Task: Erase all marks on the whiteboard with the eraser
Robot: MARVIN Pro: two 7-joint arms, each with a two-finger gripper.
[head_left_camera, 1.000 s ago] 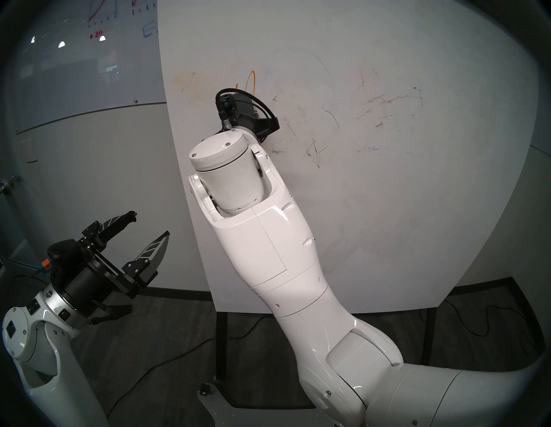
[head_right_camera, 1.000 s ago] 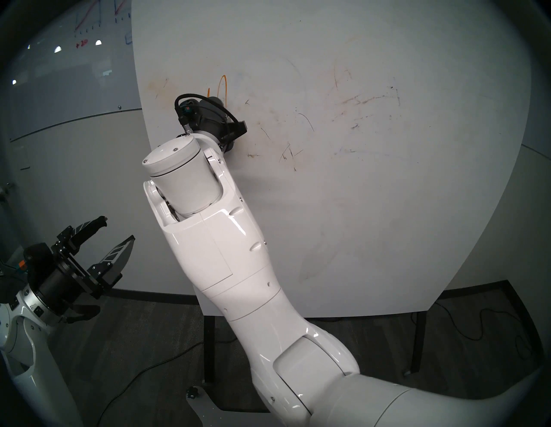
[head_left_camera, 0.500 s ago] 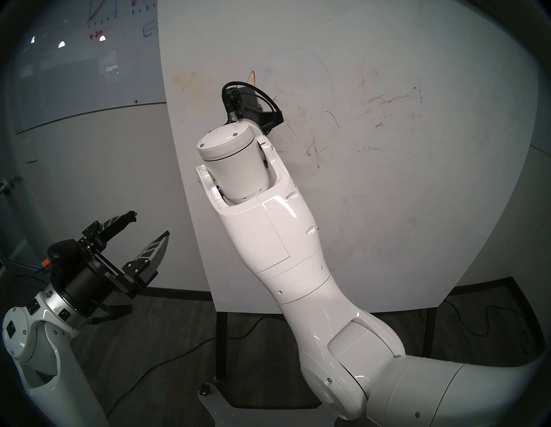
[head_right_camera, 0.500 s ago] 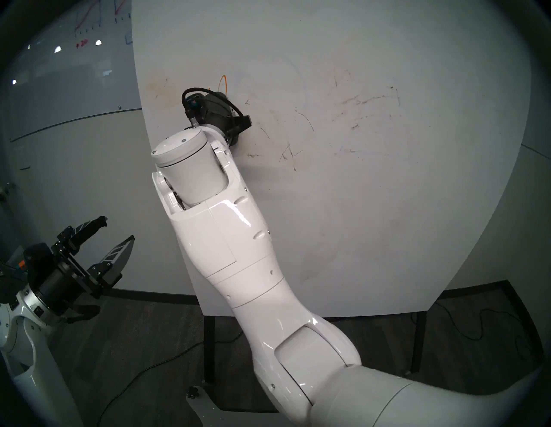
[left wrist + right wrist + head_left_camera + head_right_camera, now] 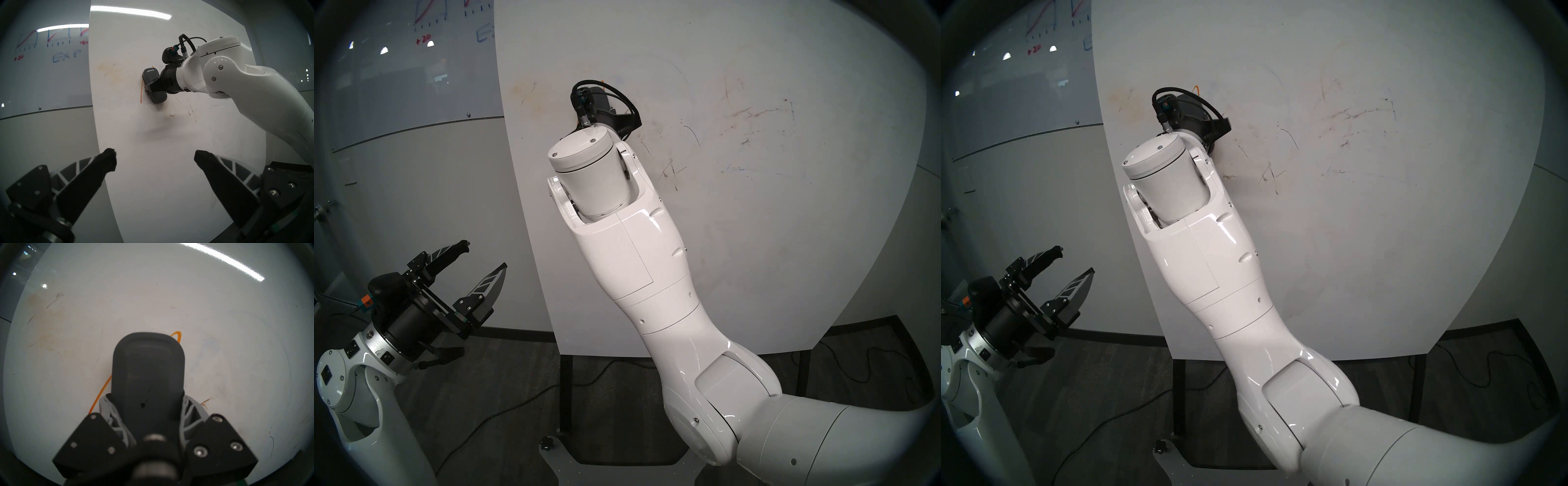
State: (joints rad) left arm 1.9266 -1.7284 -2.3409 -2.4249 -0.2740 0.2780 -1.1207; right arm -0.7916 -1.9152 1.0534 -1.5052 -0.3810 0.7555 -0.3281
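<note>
Pressing flat against the whiteboard (image 5: 153, 152), the eraser (image 5: 147, 372) is clamped between the two fingers of the right gripper (image 5: 146, 405), which grip it by its long sides near its lower half, so that its rounded upper end stands out well past the fingertips. In the left wrist view the eraser (image 5: 153, 85) stands roughly upright on the board with the right gripper (image 5: 153, 86) meeting it from the right. Thin orange marks (image 5: 100, 394) show at two places around the fingers: one stroke runs out just beside the left finger (image 5: 105, 404) and slants down along it, and a small orange loop peeks out beside the eraser's far end, up and right of the fingertips. A brownish scratch (image 5: 206, 401) lies just outside the right finger (image 5: 190, 407). Faint dark strokes and brown smudges (image 5: 755, 115) are scattered farther right on the board, well apart from the fingers. The left gripper (image 5: 485, 258) hangs off to the board's left edge, its fingers spread wide apart with nothing between them. A glass board (image 5: 415, 68) with red and blue drawings sits on the wall behind.
</note>
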